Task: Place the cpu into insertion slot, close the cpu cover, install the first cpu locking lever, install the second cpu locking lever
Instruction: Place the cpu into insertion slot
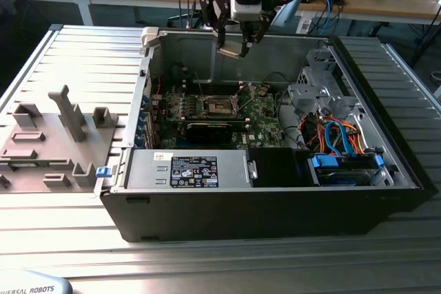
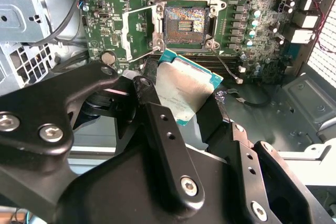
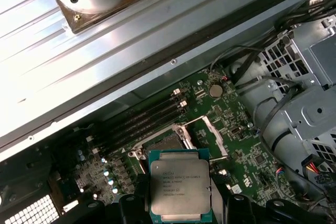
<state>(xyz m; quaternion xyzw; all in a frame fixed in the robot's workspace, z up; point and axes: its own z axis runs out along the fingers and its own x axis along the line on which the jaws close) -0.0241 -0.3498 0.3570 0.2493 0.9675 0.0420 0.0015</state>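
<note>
- One ribbed metal bench [image 1: 69, 53] carries everything; behind it stand wooden desks strewn with cables.
- One black case [image 1: 275, 211] lies open on its side on the bench.
- One grey tray [image 1: 48, 142] of moulded holders lies just beside the case, on the exterior view's left.
- One green board [image 1: 265, 122] lines the case floor, with blue cables [image 1: 341, 135] at the exterior view's right end.
- One pincer [image 1: 234, 46] hangs above the case near its far wall. In both wrist views [image 2: 188, 109] [image 3: 179, 203] its two black fingers are closed on opposite edges of the cpu.
- One cover [image 2: 134, 32] is swung open beside the slot, its square window clear of the socket.
- One cpu [image 1: 233, 50] sits between the fingers, tilted, silver top showing in both wrist views [image 2: 184, 90] [image 3: 179, 187]. It is held in the air, apart from the slot.
- One slot [image 1: 216, 106] lies bare on the board, below the cpu, its contact field showing in the second wrist view [image 2: 184, 22].
- Two wire levers [image 2: 140, 53] stand loose, one on each side of the slot.
- One coin battery [image 3: 215, 91] sits on the board near the slot.
</note>
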